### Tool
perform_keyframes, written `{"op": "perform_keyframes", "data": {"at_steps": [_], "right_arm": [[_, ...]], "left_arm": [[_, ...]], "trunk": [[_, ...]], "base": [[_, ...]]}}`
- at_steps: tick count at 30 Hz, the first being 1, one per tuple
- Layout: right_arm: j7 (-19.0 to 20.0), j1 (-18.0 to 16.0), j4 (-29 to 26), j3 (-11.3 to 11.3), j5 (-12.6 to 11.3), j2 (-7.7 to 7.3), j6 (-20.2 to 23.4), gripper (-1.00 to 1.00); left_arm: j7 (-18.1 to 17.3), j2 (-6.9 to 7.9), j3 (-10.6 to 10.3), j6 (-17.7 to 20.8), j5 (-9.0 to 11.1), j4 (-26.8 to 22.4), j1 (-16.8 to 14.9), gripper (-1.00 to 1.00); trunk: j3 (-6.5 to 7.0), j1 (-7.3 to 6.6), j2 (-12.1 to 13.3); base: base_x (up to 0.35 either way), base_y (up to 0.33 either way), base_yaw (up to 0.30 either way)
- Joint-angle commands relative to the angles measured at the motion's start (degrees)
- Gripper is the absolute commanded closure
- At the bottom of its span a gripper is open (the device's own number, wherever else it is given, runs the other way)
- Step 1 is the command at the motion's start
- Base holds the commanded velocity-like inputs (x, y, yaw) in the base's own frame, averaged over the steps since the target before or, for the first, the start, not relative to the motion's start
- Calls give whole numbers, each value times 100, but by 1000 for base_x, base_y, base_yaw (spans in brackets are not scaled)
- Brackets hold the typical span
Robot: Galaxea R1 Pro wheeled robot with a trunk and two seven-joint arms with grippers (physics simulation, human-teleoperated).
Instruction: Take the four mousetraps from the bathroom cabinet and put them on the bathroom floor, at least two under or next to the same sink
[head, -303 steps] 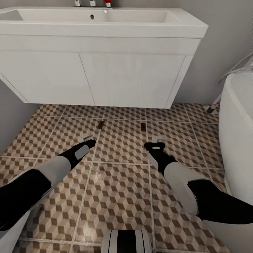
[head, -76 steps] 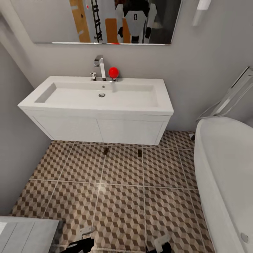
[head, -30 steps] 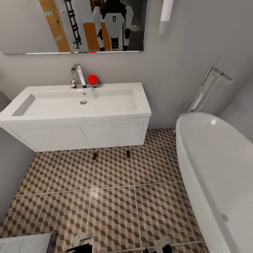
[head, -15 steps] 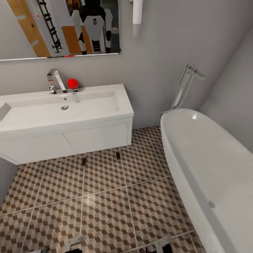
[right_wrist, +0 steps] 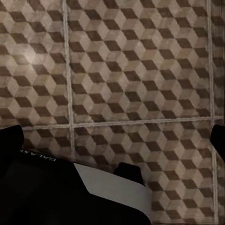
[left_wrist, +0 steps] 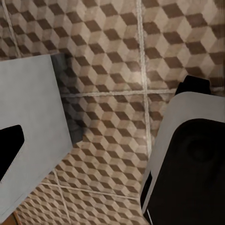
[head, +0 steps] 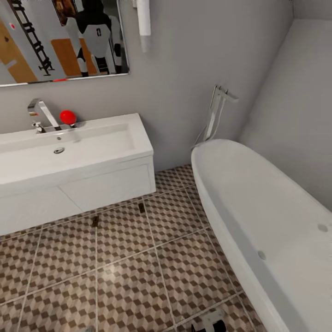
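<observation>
Two mousetraps are seen on the bathroom floor [head: 129,286], a surface of large square tiles printed with brown, beige and white cubes and pale grout: one mousetrap [head: 95,221] and a second mousetrap [head: 141,208] lie just in front of the sink's [head: 74,152] lower edge, near each other but apart. The sink is a wide white rectangular wall-hung basin with flat cupboard doors below; a tall chrome tap [head: 41,113] and a red ball [head: 68,117] stand at its back rim, under a mirror [head: 60,41]. A white oval bathtub [head: 267,221] takes up the far right side, with a chrome floor-standing filler [head: 216,113] at its head by the grey wall. Only part of the right tool [head: 210,323] is caught at the bottom edge of the head view, well apart from both traps; open or closed cannot be told. In the left wrist view a flat grey panel [left_wrist: 28,126] and a white-and-black robot part [left_wrist: 187,159] are seen over the tiles; the left tool's state cannot be told.
</observation>
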Motion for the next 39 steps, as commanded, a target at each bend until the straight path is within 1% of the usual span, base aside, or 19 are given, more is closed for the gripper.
{"op": "perform_keyframes", "data": {"at_steps": [1,16,39], "right_arm": [[-59,-3,10,44,30,1,-2,-100],[-59,-3,15,44,4,-5,-2,-100],[-59,-1,17,44,35,-5,-2,-100]], "left_arm": [[13,0,-40,-10,39,-1,4,-100],[11,4,-40,-11,39,1,15,-100],[11,2,-39,-11,39,1,16,-100]], "trunk": [[1,1,-4],[75,1,-4],[199,1,-4]], "base": [[0,0,-273],[0,0,-269],[0,0,-261]]}}
